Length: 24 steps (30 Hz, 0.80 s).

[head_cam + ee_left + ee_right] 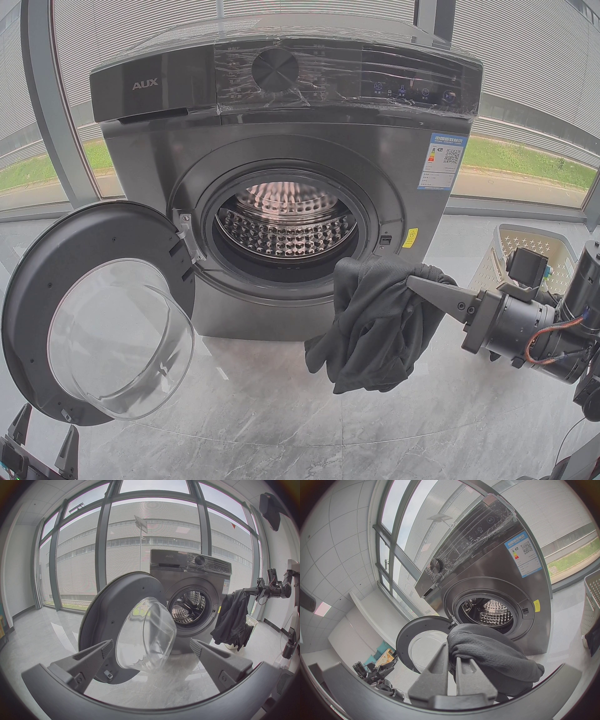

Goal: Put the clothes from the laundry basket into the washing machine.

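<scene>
A grey front-loading washing machine (281,125) stands ahead with its round door (100,312) swung open to the left and its steel drum (284,219) showing. My right gripper (415,282) is shut on a dark grey garment (375,325) that hangs in the air just right of and below the drum opening. That garment (490,658) drapes over the closed fingers (465,673) in the right wrist view. A white laundry basket (531,250) sits on the floor to the right of the machine. My left gripper (150,652) is open low at the left, facing the open door (125,620).
Tall windows run behind the machine. The grey tiled floor (262,412) in front of the washer is bare. The open door's glass bowl (119,337) juts out toward the left arm. The basket (592,602) holds something dark at its edge.
</scene>
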{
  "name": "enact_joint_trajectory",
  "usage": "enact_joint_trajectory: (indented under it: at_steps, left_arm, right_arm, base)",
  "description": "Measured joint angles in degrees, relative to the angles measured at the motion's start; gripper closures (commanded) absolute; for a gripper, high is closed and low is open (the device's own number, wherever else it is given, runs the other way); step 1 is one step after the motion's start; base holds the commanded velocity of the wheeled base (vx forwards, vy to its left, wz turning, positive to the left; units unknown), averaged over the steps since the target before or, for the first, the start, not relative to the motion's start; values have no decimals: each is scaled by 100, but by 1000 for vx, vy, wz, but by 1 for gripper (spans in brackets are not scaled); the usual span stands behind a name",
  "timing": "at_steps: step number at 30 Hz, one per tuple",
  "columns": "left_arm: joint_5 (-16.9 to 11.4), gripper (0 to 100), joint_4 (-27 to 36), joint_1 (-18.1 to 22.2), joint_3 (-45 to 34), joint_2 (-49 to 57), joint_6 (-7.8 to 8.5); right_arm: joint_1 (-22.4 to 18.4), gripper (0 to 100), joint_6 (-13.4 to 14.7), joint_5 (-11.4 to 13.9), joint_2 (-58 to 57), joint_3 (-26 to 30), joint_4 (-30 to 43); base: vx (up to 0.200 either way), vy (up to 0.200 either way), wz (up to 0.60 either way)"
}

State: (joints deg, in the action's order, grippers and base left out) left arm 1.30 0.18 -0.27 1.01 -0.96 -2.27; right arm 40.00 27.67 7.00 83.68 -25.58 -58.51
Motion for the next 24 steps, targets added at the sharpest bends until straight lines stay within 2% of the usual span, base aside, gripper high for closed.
enact_joint_trajectory:
  at_steps: [12, 18, 24]
  left_arm:
    - [2, 0, 0, 6, 0, 0, 0]
    - [6, 0, 0, 0, 0, 0, 0]
    - [6, 0, 0, 2, 0, 0, 0]
  right_arm:
    - [-1, 100, -1, 2, 0, 6, 2]
    - [-1, 100, -6, 0, 0, 11, 2]
    - [-4, 100, -6, 0, 2, 15, 0]
  base:
    - [0, 0, 0]
    - [0, 200, 0]
    - [0, 0, 0]
